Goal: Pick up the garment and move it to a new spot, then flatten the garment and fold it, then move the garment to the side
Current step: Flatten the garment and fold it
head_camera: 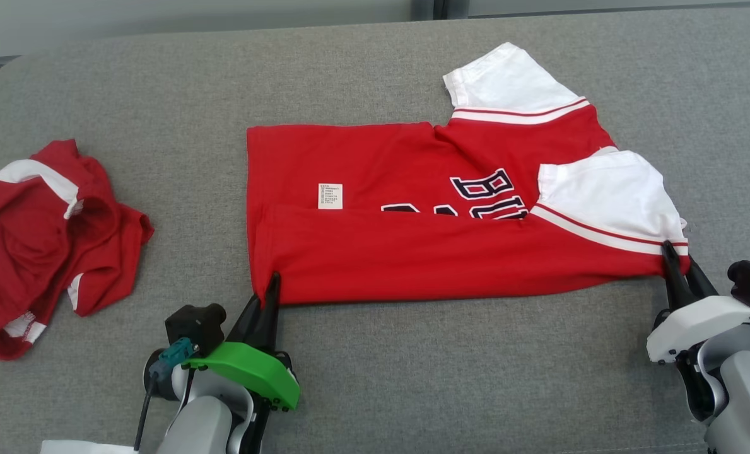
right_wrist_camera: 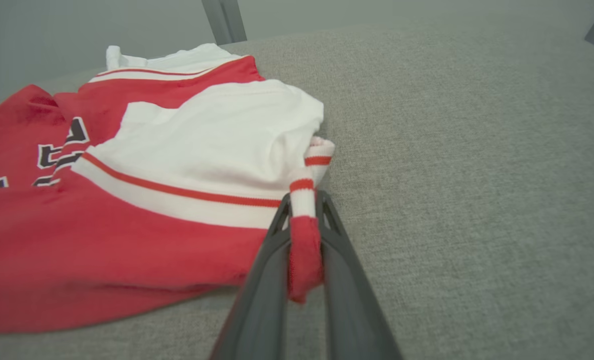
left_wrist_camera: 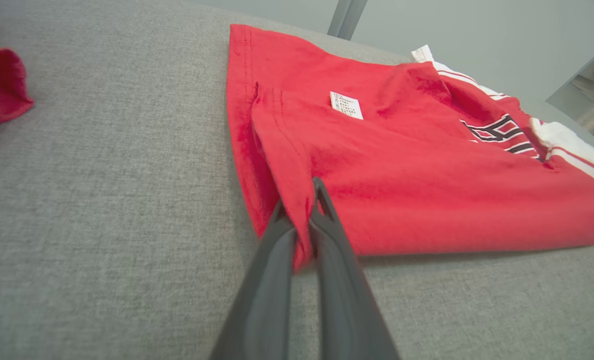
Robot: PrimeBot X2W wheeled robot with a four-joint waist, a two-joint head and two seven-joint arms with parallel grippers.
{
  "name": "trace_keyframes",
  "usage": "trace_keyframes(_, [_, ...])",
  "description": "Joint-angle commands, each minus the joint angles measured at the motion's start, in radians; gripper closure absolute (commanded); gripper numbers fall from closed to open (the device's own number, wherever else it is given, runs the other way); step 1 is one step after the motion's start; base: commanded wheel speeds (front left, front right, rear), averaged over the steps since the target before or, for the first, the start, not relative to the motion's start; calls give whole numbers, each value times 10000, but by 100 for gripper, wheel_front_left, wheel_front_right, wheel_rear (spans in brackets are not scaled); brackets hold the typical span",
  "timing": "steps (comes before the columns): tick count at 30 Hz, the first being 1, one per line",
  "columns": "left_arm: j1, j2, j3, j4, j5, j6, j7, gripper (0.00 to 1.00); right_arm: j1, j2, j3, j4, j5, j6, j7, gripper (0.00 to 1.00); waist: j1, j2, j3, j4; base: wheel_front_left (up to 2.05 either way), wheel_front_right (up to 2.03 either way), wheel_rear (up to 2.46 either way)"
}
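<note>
The garment (head_camera: 412, 252) is a red T-shirt with white sleeves and dark lettering, lying across the grey surface with its near long edge folded over toward the back. My left gripper (head_camera: 269, 291) is shut on the garment's near-left hem corner (left_wrist_camera: 299, 220), red cloth pinched between the dark fingers (left_wrist_camera: 331, 235). My right gripper (head_camera: 676, 261) is shut on the garment's near-right corner, where the striped band along the sleeve seam (right_wrist_camera: 304, 215) sits between its fingers (right_wrist_camera: 272, 260). A small white label (head_camera: 330, 196) shows on the outside of the cloth.
A second red and white garment (head_camera: 46, 239) lies crumpled at the left of the grey padded surface (head_camera: 450, 378). Bare surface runs along the front between my two arms and to the right of the shirt (right_wrist_camera: 476, 175).
</note>
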State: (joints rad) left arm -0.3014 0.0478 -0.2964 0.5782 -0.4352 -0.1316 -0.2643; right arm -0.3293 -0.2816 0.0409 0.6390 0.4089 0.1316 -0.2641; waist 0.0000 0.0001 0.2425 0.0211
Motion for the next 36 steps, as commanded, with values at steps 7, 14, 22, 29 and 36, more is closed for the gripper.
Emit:
trace_keyframes(7, [717,54,133,-64,5,21,3,100,509,-52,-62,-47,-108,-19,2,100,0,-1,-686,273,0,0,0])
trace_keyframes(14, [1597,56,224,151,96,22,4,100,1197,23,93,31,53,-19,2,100,0,-1,-1704,392,0,0,0])
trace_keyframes(22, [2562,157,371,260,205,22,4,100,1941,124,457,32,346,-19,2,100,0,-1,-2617,461,0,0,0])
trace_keyframes(29, [3074,304,614,326,268,22,2,100,2689,234,789,-145,663,-19,2,100,0,-1,-3123,481,0,0,0])
trace_keyframes(36, [3132,421,932,520,421,22,2,100,3221,274,1215,-371,820,-19,1,100,0,-1,-3202,381,0,0,0])
